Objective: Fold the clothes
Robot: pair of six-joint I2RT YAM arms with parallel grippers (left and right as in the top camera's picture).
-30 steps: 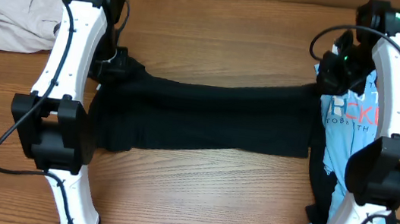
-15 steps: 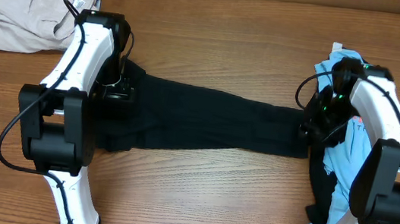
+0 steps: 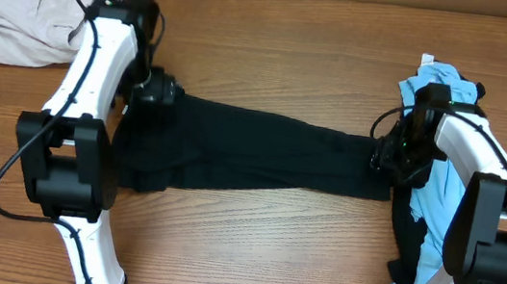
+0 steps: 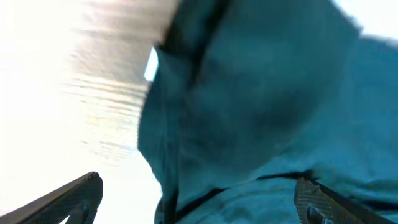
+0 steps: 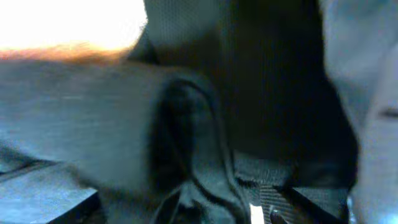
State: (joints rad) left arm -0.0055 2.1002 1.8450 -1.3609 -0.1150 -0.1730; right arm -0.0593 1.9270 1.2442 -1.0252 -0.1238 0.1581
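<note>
A black garment (image 3: 252,152) lies stretched left to right across the wooden table. My left gripper (image 3: 153,91) hovers over its far left end, jaws wide apart; in the left wrist view the cloth (image 4: 261,106) lies loose under the left gripper (image 4: 198,182), and neither finger grips it. My right gripper (image 3: 389,159) sits at the garment's right end. In the right wrist view its jaws stand apart, with bunched dark cloth (image 5: 186,124) lying between the fingers of the right gripper (image 5: 186,199).
A crumpled beige garment (image 3: 33,3) lies at the far left corner. A light blue printed shirt (image 3: 436,198) lies under and beside the right arm, with dark cloth (image 3: 405,253) at its near edge. Bare wood (image 3: 250,248) runs along the front.
Both grippers were shut on the black garment's ends and have opened, letting it drop. The right gripper came toward the near side; the cloth went from taut to slack and narrower.
</note>
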